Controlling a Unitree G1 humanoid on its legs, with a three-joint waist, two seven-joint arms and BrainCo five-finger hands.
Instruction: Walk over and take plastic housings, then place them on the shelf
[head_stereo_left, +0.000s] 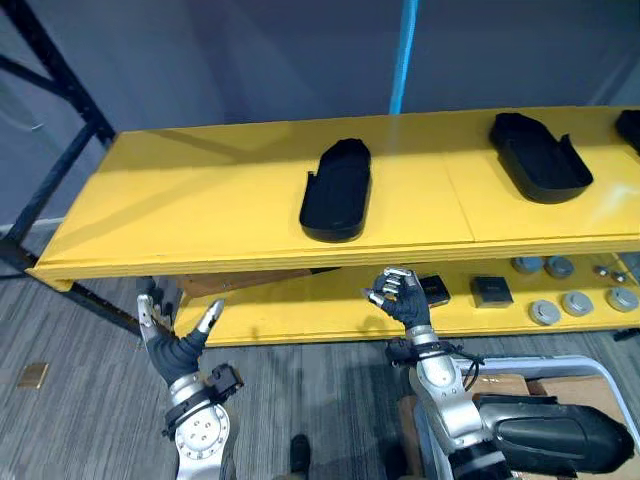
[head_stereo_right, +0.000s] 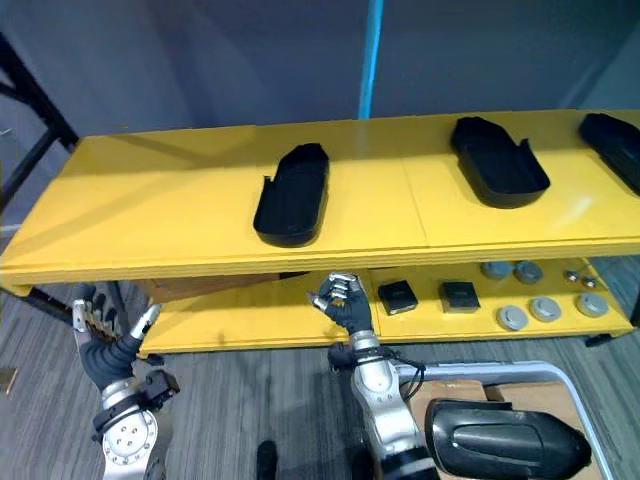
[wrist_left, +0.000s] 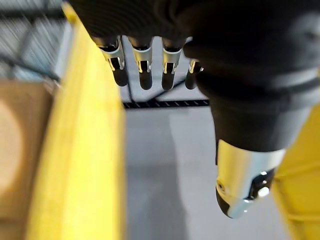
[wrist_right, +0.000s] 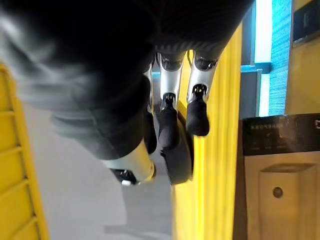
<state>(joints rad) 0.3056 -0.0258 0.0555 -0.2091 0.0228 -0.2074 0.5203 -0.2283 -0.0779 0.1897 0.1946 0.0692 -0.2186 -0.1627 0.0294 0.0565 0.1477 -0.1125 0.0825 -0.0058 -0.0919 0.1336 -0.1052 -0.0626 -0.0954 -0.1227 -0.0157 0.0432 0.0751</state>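
Note:
Three black plastic housings lie on the yellow top shelf (head_stereo_left: 200, 200): one near the middle (head_stereo_left: 337, 190), one to the right (head_stereo_left: 538, 157), and a third cut off at the far right edge (head_stereo_left: 630, 128). My left hand (head_stereo_left: 175, 348) hangs low in front of the shelf's left end, fingers straight and holding nothing. My right hand (head_stereo_left: 402, 296) is raised before the lower shelf, below the middle housing, with its fingers (wrist_right: 167, 112) curled and nothing in them. Neither hand touches a housing.
The lower yellow shelf (head_stereo_left: 300, 310) carries two small black boxes (head_stereo_left: 491, 290) and several grey discs (head_stereo_left: 545, 312). A white-framed cart (head_stereo_left: 590, 368) with cardboard and a black rounded part (head_stereo_left: 550, 435) stands at my lower right. A dark steel shelf post (head_stereo_left: 60, 70) rises at the left.

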